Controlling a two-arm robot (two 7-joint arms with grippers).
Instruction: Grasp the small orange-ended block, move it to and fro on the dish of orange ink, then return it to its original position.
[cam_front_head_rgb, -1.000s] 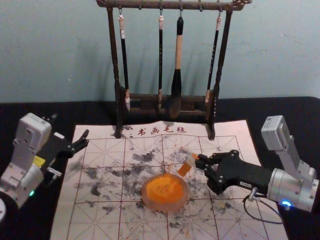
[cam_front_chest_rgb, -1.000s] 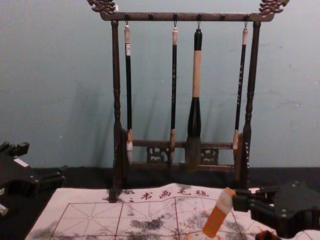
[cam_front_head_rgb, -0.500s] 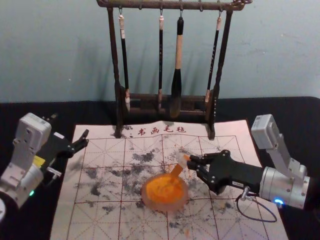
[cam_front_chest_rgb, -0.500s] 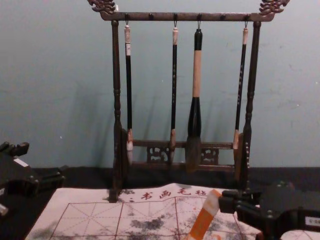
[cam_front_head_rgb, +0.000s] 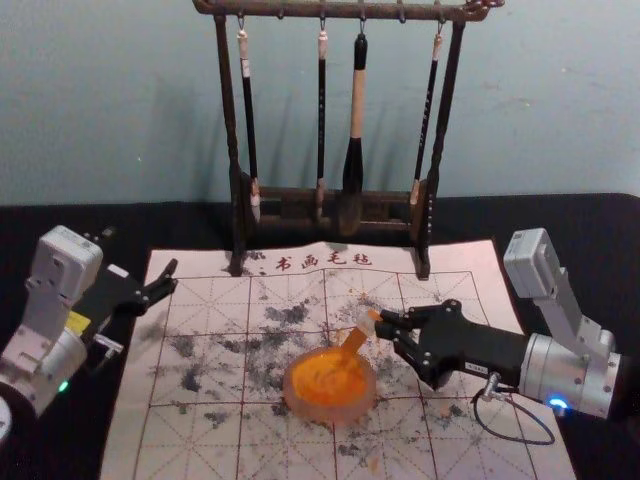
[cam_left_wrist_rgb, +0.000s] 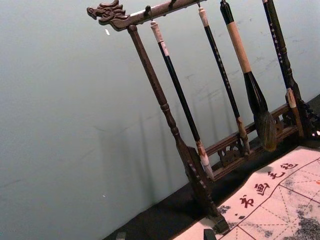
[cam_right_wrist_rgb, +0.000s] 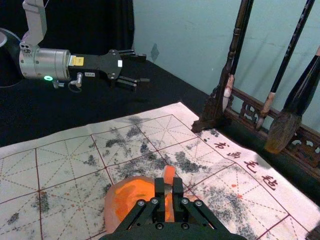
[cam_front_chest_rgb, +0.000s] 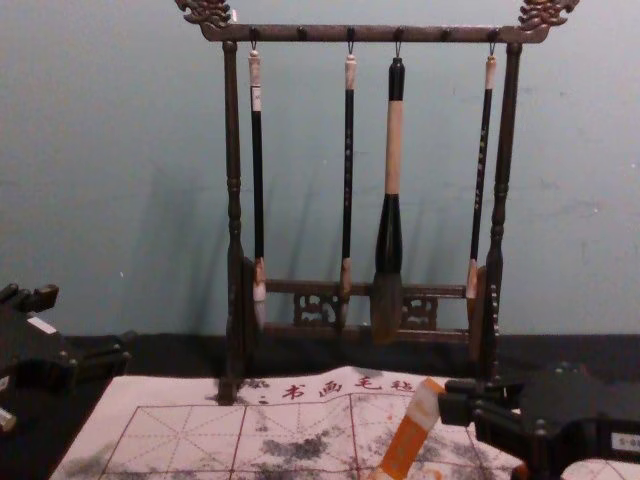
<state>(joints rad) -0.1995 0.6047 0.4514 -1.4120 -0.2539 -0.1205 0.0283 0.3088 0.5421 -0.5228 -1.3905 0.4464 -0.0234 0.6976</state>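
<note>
In the head view my right gripper (cam_front_head_rgb: 381, 326) is shut on the upper part of the small orange-ended block (cam_front_head_rgb: 354, 340), which tilts with its lower end at the back right edge of the ink dish (cam_front_head_rgb: 297, 405). Whether that end touches the ink I cannot tell. The right wrist view has the right gripper (cam_right_wrist_rgb: 168, 186) closed around the block (cam_right_wrist_rgb: 169, 173), over the dish's edge. The chest view shows the block (cam_front_chest_rgb: 408, 440) slanting down from the fingers. My left gripper (cam_front_head_rgb: 172, 281) is parked open at the left, beside the mat.
A dark wooden rack (cam_front_head_rgb: 231, 130) with several hanging brushes stands at the back of the mat. The ink-stained paper mat (cam_front_head_rgb: 200, 440) lies under the dish on the black table (cam_front_head_rgb: 560, 225).
Since a second ago my right gripper has carried the block leftward to the dish, its lower end now at the rim. The last half second brings almost no movement. The left arm stays still.
</note>
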